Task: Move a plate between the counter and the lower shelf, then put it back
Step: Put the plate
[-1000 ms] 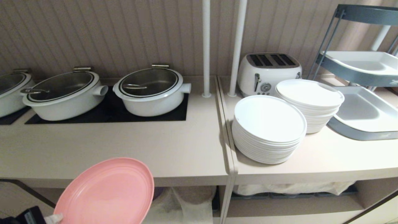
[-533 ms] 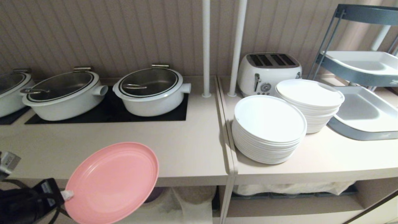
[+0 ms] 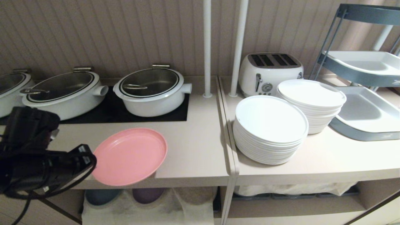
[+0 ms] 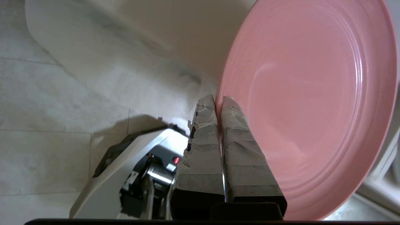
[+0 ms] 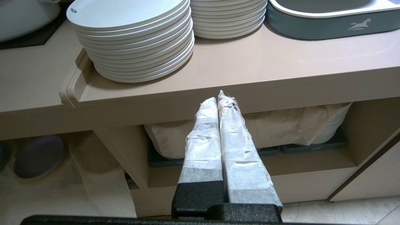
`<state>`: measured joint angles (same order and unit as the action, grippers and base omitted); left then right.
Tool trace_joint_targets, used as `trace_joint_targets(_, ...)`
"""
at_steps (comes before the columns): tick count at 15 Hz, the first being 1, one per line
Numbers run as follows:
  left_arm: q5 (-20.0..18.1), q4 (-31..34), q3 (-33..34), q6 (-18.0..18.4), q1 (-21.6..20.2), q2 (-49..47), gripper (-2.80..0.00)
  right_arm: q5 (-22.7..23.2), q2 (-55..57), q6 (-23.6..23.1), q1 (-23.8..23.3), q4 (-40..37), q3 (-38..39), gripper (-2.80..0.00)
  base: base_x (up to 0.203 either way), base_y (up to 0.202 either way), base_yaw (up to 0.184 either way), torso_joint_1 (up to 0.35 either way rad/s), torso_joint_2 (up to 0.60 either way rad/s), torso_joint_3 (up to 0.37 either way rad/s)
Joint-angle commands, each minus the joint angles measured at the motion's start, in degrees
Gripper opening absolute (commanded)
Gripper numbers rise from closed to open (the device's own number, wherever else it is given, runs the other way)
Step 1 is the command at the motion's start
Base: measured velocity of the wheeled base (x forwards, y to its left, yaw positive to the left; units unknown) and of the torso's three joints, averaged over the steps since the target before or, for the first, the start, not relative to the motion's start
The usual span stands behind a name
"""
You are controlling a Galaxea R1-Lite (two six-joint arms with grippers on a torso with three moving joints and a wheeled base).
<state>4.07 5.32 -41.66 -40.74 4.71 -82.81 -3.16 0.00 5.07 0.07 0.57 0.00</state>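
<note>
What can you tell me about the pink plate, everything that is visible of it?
The pink plate is small, round and plain, smooth and slightly glossy, with a low raised rim and faint concentric rings inside; it looks empty and clean. It lies nearly level at the front of the counter, its near edge past the counter's front edge. Whether it rests on the top or hovers just above cannot be told. The left pincer is shut on its rim at the robot's left side. Nothing else touches it.

The counter (image 3: 187,150) bears white pots (image 3: 151,90) on black panels (image 3: 115,112)
</note>
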Motion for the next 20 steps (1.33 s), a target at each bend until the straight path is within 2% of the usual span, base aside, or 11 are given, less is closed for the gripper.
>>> trace_joint_targets(1, 0.1, 0.1, -7.6, -0.3, -1.2, -10.8, -2.8, 0.0, 0.0, 0.0, 0.0, 0.0, 0.0, -2.8, 0.0, 0.0, 0.0, 0.0, 0.0, 0.0)
trace_joint_targets(6, 0.0, -0.6, -15.4, -0.4, -1.7, -21.7, -2.8, 0.0, 0.0, 0.0, 0.0, 0.0, 0.0, -2.8, 0.0, 0.0, 0.0, 0.0, 0.0, 0.0)
trace_joint_targets(10, -0.1, -7.1, -15.5, -1.0, -1.6, -26.7, -2.8, 0.0, 0.0, 0.0, 0.0, 0.0, 0.0, -2.8, 0.0, 0.0, 0.0, 0.0, 0.0, 0.0)
trace_joint_targets(15, -0.2, -11.6, -15.6, -1.3, -1.2, -31.2, -2.8, 0.0, 0.0, 0.0, 0.0, 0.0, 0.0, -2.8, 0.0, 0.0, 0.0, 0.0, 0.0, 0.0)
trace_joint_targets(20, -0.2, -12.3, -18.6, -1.4, -1.0, -33.0, -2.8, 0.0, 0.0, 0.0, 0.0, 0.0, 0.0, -2.8, 0.0, 0.0, 0.0, 0.0, 0.0, 0.0)
